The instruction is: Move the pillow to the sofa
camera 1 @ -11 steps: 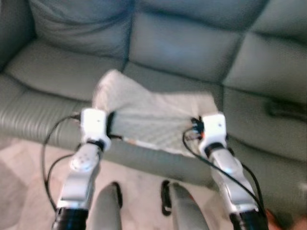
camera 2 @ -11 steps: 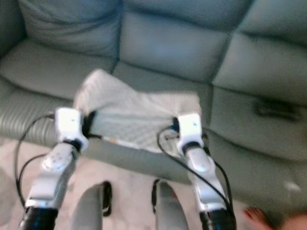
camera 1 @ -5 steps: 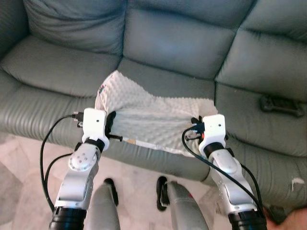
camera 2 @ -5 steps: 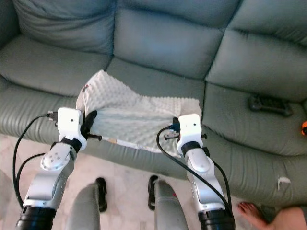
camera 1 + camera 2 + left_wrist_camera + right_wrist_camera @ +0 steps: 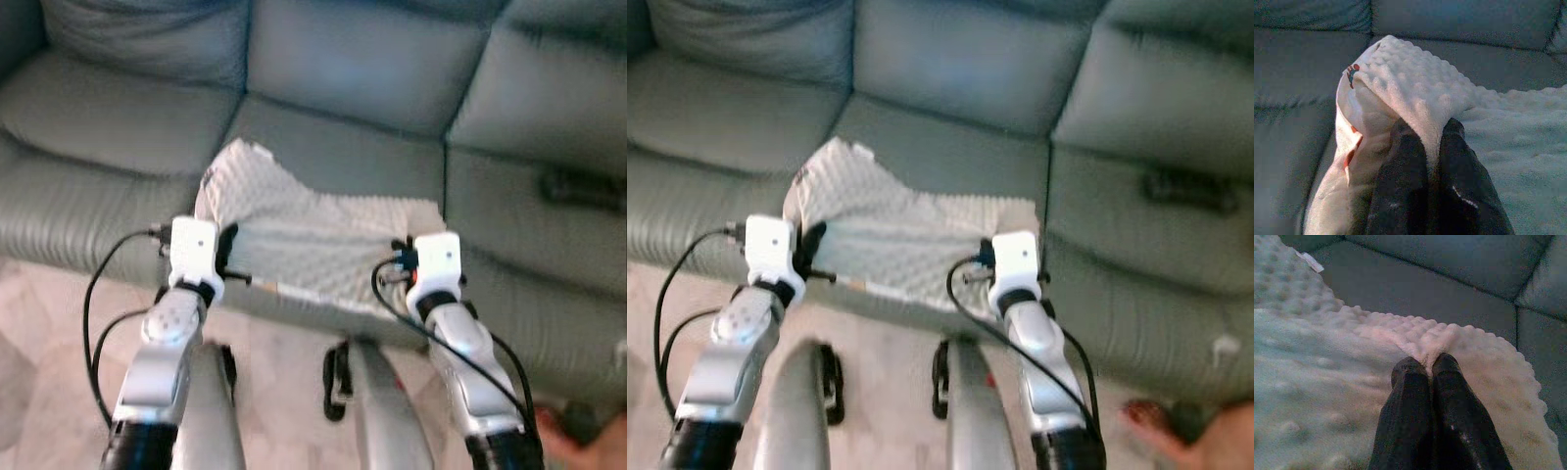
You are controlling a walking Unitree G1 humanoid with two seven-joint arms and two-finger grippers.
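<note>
A white bumpy-textured pillow [image 5: 313, 235] hangs between my two arms, just above the front edge of the grey-green sofa [image 5: 343, 78]. My left gripper [image 5: 1431, 128] is shut on the pillow's left edge, pinching a fold of its fabric. My right gripper [image 5: 1427, 363] is shut on the pillow's right edge in the same way. In the eye views the left gripper [image 5: 227, 245] and right gripper [image 5: 400, 251] sit at the pillow's two near corners. The pillow's far left corner sticks up over the seat cushion.
A dark remote-like object [image 5: 583, 188] lies on the right seat cushion. A person's foot [image 5: 1161, 421] is on the pale floor at the lower right. My own legs [image 5: 392, 421] stand close to the sofa front.
The whole picture has shifted as the camera moved, and it is blurrier now. Both grippers still hold the pillow in the same pose over the sofa's front edge.
</note>
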